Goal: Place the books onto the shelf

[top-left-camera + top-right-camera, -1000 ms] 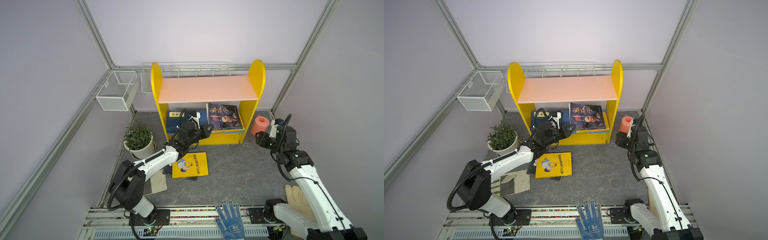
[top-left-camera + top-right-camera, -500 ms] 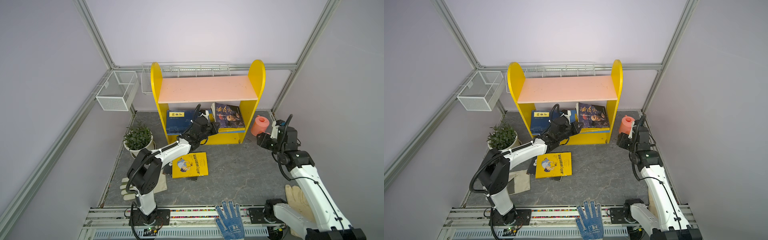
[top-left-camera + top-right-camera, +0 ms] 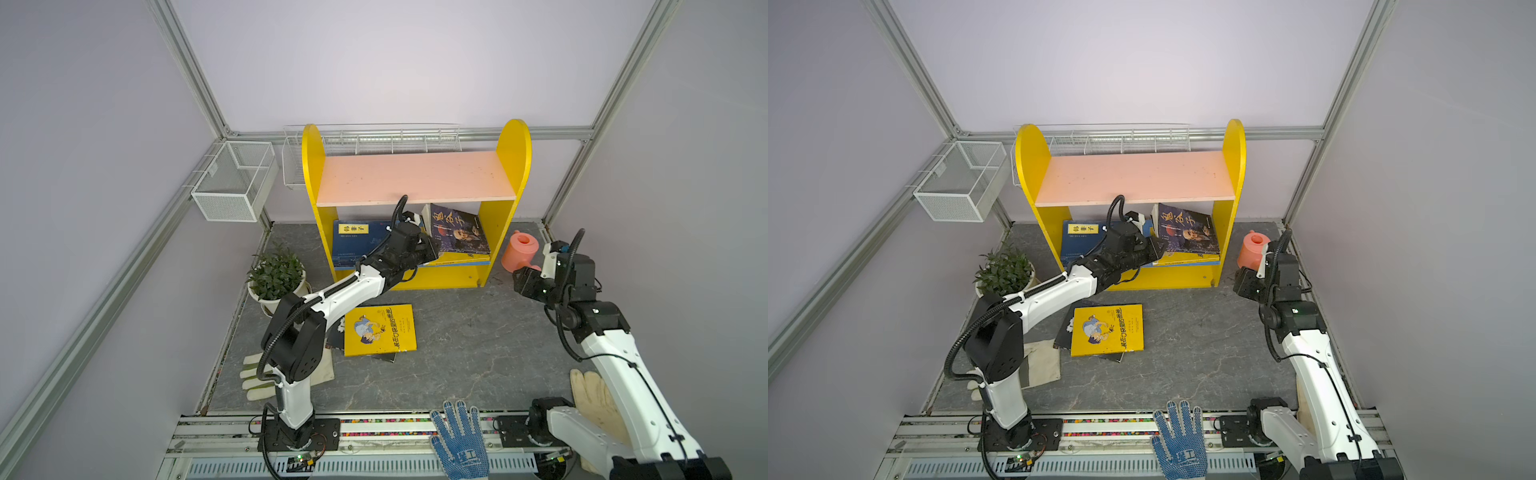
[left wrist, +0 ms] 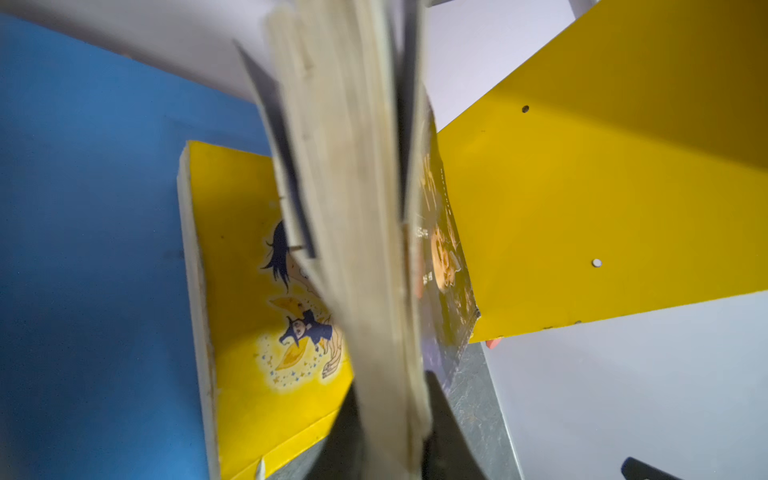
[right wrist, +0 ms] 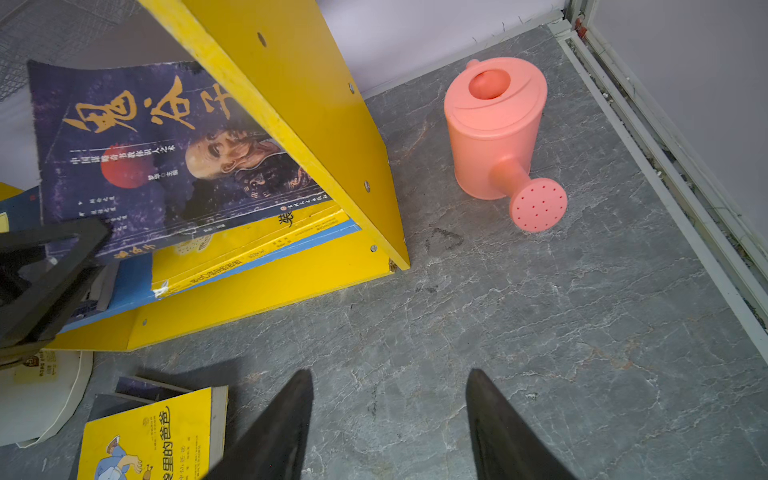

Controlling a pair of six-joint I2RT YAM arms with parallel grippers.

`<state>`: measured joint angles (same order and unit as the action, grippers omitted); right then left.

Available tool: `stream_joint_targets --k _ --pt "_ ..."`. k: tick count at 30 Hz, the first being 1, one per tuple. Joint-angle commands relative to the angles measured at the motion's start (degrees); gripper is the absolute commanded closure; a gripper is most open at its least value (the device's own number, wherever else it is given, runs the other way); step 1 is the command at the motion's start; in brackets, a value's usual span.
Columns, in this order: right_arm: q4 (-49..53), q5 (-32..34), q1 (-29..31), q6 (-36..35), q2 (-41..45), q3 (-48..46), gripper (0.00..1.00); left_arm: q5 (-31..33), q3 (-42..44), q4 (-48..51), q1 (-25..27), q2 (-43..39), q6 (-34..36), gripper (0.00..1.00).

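Moved since earlier: the left gripper (image 3: 432,249) had gone deeper and further right under the pink board (image 3: 415,176). The dark portrait book (image 3: 459,230) had shifted with it toward the right side panel. The right arm had hardly stirred.
Left jaws: the left wrist view showed them on either side of the dark portrait book's cream page edge. Whether they pressed it or had let go could not be told. Both top views hid the fingertips behind the wrist.
Dark portrait book: it leaned tilted in the right half of the shelf's (image 3: 1233,166) lower tier, over a flat yellow book (image 4: 266,291) on the blue board (image 4: 83,208). The right wrist view showed only part of the cover.
Right gripper (image 5: 388,374): its jaws stood apart with nothing between them, above bare tabletop (image 5: 582,332) off the shelf's right front corner.
Navy book (image 3: 357,241): it lay flat in the left half of the lower tier, visible in both top views.
Yellow cartoon book (image 3: 1106,330): it was off the shelf, on the tabletop between the shelf and the front edge, lying on another dark book (image 3: 1064,334).
Watering can (image 5: 494,133): it stood near the right side panel without touching it, by the tabletop's right edge.
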<state>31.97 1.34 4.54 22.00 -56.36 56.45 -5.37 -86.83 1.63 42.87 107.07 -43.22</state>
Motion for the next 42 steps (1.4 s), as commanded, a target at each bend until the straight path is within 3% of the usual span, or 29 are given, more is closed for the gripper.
stream_joint_targets --k 1,9,15,19,30,36,42 --pt "0.1 -0.8 -0.3 -1.1 1.2 -0.6 0.38 -0.8 -2.9 6.7 0.8 1.6 2.4 0.63" --pt "0.0 -1.1 -0.3 -0.6 1.3 -0.6 0.38 4.6 -5.5 14.7 1.3 0.5 5.3 0.27" --pt "-0.3 -1.7 -0.3 0.3 0.9 -0.7 0.38 12.0 -10.3 22.9 2.2 0.3 9.3 0.14" --pt "-0.5 -1.8 -0.3 0.4 1.0 -0.6 0.38 15.7 -10.9 26.1 3.2 0.0 12.5 0.14" --pt "0.1 -1.5 -0.3 -0.8 0.5 0.3 0.38 9.4 -6.3 26.5 4.1 0.3 17.4 0.19" --pt "0.1 -1.7 -0.4 -0.6 -0.1 0.4 0.38 10.9 -9.4 31.2 4.1 3.7 19.0 0.20" --pt "-0.1 -1.5 -0.3 -0.3 -0.1 0.1 0.38 12.1 -13.2 34.1 4.1 7.3 20.8 0.31"
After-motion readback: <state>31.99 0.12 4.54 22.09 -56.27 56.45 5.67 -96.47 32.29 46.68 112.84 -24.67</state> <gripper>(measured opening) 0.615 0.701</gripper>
